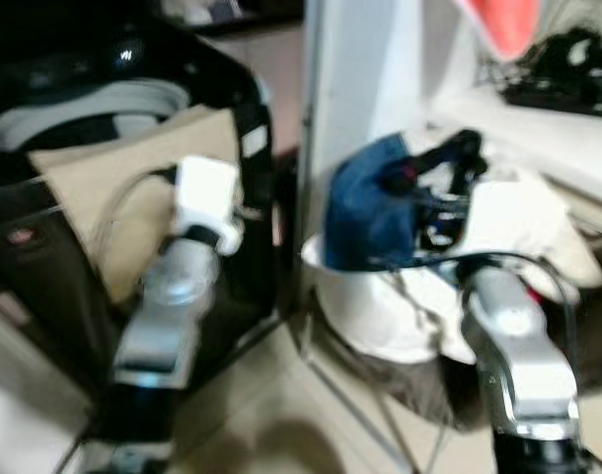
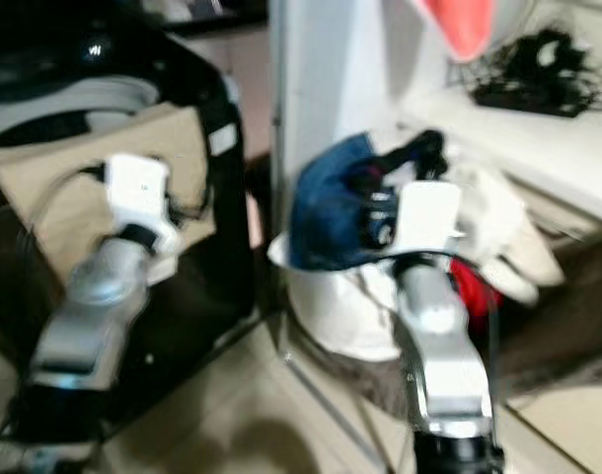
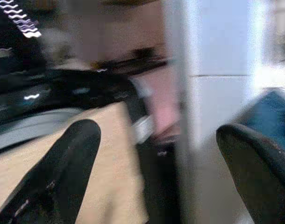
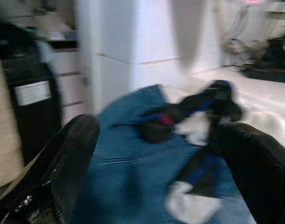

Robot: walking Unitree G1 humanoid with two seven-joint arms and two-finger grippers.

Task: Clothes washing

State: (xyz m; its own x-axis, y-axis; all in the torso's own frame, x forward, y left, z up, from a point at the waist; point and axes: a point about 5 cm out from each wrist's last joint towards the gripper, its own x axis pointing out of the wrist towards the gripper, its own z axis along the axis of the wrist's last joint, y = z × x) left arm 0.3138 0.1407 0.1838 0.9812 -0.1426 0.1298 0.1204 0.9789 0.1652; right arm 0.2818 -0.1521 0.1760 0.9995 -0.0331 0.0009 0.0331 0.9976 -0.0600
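Right gripper [image 4: 156, 154] spread wide, hovers just above blue garment [image 4: 133, 154]; nothing between fingers [image 4: 63, 163]. Blue garment heaped on top of grey-brown basket [image 1: 380, 316], draped over its near-left rim, dark tangled item [image 4: 198, 112] lying on it. White cloth [image 1: 528, 217] piled on basket's right side.

Left gripper [image 3: 156, 172] also spread, empty, held near beige cloth [image 1: 113, 197] hanging over front edge of black washing machine [image 1: 232, 99].

White label [image 4: 32, 92] on machine's side; writing too blurred to read.

White pillar [image 1: 360, 79] stands between machine and basket.
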